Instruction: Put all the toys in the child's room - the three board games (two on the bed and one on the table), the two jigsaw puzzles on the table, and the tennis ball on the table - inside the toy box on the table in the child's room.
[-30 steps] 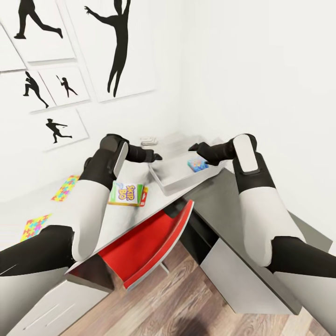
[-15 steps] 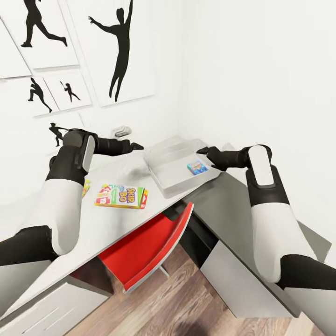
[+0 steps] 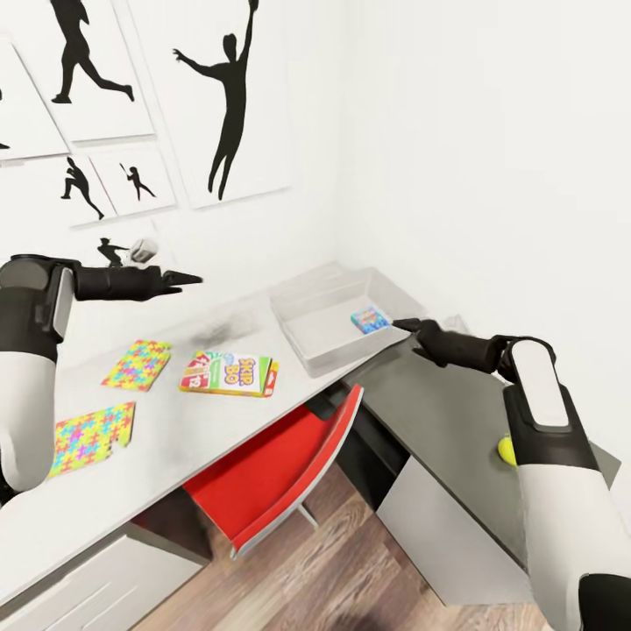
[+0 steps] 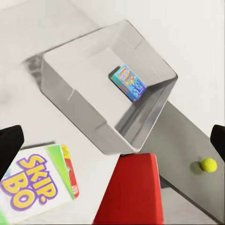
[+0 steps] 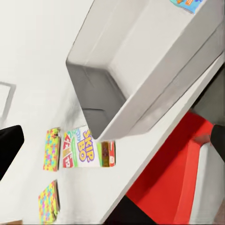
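The white-topped table point(image 3: 193, 438) ran along the wall, joined at its far corner to a lower dark-grey section point(image 3: 447, 421). One red chair point(image 3: 280, 473) was tucked under the table's front edge. One grey toy box point(image 3: 326, 326) sat at the table's far corner, beside the step down, with one small blue board game point(image 3: 370, 319) lying inside it. One Skip-Bo box point(image 3: 230, 373) lay flat near the table's middle. Two jigsaw puzzles rested toward the near end, one point(image 3: 138, 364) just beside the Skip-Bo, the other point(image 3: 88, 436) nearer the front edge. One tennis ball point(image 3: 506, 450) lay on the dark section. The left gripper point(image 3: 188, 280) hovered empty, fingers spread; the right gripper point(image 3: 407, 325), by the toy box's near corner, was likewise spread and empty.
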Controlling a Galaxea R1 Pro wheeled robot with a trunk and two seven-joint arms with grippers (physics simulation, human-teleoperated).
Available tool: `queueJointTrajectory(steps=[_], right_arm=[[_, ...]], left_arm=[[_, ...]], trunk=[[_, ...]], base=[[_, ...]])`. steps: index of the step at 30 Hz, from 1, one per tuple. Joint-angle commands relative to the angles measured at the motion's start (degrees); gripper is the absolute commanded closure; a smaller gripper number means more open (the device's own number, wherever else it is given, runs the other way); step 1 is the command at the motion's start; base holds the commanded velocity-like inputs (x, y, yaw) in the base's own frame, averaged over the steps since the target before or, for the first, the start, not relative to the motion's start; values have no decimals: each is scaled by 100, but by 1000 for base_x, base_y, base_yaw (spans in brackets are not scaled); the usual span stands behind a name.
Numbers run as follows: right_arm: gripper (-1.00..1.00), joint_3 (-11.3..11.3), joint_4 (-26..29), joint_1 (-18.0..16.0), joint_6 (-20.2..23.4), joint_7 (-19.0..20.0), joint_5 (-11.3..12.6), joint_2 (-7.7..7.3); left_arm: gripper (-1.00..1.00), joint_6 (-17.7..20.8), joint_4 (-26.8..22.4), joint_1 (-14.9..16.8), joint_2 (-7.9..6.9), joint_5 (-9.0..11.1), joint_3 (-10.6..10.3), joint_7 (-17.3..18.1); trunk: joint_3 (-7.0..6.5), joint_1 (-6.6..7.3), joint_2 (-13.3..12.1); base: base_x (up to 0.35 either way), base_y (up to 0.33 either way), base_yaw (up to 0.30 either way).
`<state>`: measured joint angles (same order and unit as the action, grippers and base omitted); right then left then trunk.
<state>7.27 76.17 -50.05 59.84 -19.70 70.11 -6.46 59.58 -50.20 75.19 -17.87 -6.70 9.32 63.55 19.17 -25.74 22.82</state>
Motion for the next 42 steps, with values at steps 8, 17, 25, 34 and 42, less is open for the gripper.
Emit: queueJointTrajectory(steps=[8, 17, 25, 34, 42], right_arm=[[-100, 23, 521, 839, 16, 832, 362, -555], [-100, 362, 876, 1707, 16, 2116, 386, -853], [-100, 701, 958, 2529, 16, 2792, 376, -895], [-100, 758, 976, 3314, 16, 3362, 347, -860], [-100, 672, 983, 3916, -448, 3592, 250, -813]], left_arm=[[-100, 42, 5, -432, -936, -60, 17, 1319], [-100, 31, 3, -1139, -1649, -62, 17, 2401], [-100, 5, 5, -1831, -2170, -39, 17, 2645], [-100, -36, 210, -2268, -2389, -36, 17, 2645], [-100, -294, 514, -2612, -2428, 276, 24, 2645]], trunk=[[-64, -4, 10], [-146, -4, 10], [-220, -4, 10], [-304, -4, 10], [-379, -4, 10]], base=[[0, 0, 0], [0, 0, 0], [0, 0, 0], [0, 0, 0], [0, 0, 0]])
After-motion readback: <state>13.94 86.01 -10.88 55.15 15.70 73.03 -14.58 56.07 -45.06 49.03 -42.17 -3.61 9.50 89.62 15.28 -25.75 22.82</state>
